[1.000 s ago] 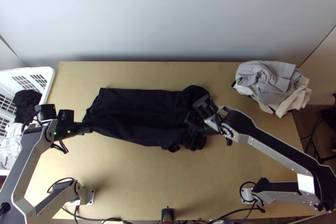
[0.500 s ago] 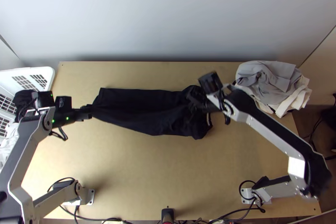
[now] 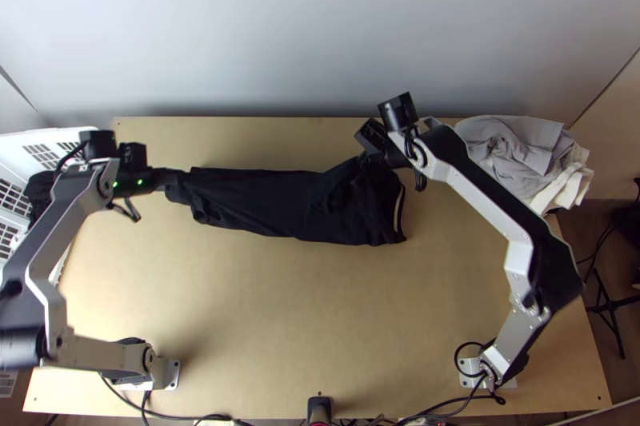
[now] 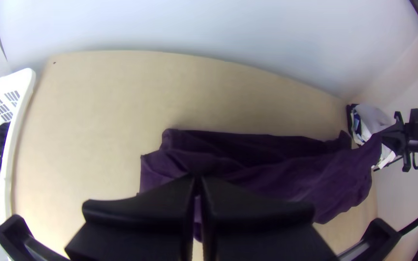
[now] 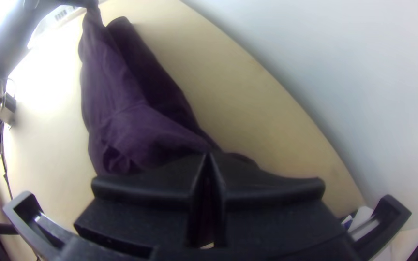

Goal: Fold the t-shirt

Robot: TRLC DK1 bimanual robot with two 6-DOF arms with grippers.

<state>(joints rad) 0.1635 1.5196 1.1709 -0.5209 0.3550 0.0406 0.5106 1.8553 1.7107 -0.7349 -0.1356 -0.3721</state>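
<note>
Stretching from left to right across the far half of the table (image 3: 320, 322), the dark t-shirt (image 3: 272, 202) lies long and narrow, with uneven wrinkles and its 2 ends pulled up into pinches; how many layers it has, I cannot tell. The left gripper (image 3: 182, 178) is closed tight on the cloth at the far part of the left end; the right gripper (image 3: 366, 161) is likewise clamped on the cloth, at the far part of the right end, where it draws the fabric into a raised peak; below that peak the cloth spreads wider toward the near side, with a thin light strip (image 3: 398, 209) along its right edge; at the far right sits a heap of grey and white clothes (image 3: 512, 154); at the far left stands a white basket (image 3: 92, 142), with a dark cloth (image 3: 38, 189) inside it.
</note>
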